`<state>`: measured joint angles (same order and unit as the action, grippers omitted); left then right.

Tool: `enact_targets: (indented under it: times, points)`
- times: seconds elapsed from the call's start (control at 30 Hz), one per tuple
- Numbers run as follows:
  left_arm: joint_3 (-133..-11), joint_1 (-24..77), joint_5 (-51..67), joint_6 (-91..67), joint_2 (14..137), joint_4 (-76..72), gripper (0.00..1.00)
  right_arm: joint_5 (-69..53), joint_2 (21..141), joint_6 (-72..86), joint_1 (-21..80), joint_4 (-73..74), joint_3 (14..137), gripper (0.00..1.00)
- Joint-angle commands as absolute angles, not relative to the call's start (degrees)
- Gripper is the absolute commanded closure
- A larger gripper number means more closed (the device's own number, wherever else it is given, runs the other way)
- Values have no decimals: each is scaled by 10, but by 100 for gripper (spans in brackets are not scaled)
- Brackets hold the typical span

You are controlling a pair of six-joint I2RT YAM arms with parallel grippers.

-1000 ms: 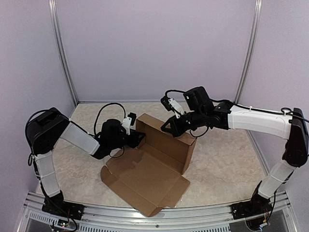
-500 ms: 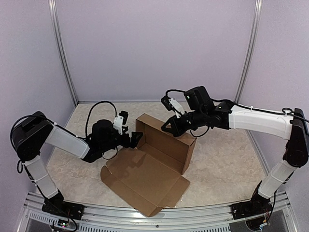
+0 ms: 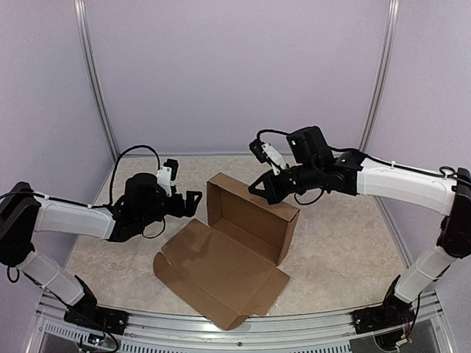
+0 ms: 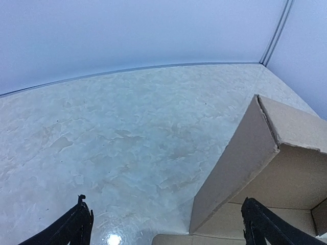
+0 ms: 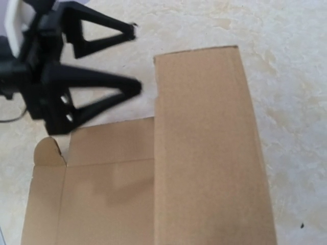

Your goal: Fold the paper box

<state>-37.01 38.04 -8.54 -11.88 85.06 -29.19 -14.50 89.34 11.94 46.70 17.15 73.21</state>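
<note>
From above, the paper box [image 3: 221, 272] sits mid-table [image 3: 346, 250], its lid panel flat and its back and side walls raised. Your left gripper [image 3: 193, 198] gapes wide just left of it, holding nothing. The right gripper [image 3: 256, 189] is closed at the back wall's top edge.

Left wrist: a raised wall stands ahead, toward the right finger.

Right wrist: you see cardboard, the left gripper and bare table.

The board looks light and stiff, and will likely give at the creases. Pinch the wall edges.

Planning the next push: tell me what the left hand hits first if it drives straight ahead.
Likely the paper box's upright end wall, close ahead of the open left hand; depth is unclear.
</note>
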Motion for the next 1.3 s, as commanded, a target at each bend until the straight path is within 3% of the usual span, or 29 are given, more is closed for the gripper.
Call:
enact_targets:
  times: [0.0,0.1,0.23,0.47,0.83,1.13,1.27]
  points:
    - [-343,347,-117,-182,789,-253,1,-138,871,115,463,184,721,100]
    - [-340,314,-68,-206,763,-245,1,-136,869,115,463,183,718,100]
    - [-323,240,113,-268,766,-308,1,-137,866,115,464,179,715,100]
    - [-404,245,142,-231,809,-175,1,-133,859,117,463,179,707,100]
    - [-457,353,32,-162,829,-73,4,-118,831,119,463,193,682,100]
    - [-476,405,-68,-144,865,-86,4,-95,773,136,462,213,648,100]
    - [-508,412,-95,-134,907,-88,9,-83,749,142,463,224,638,100]
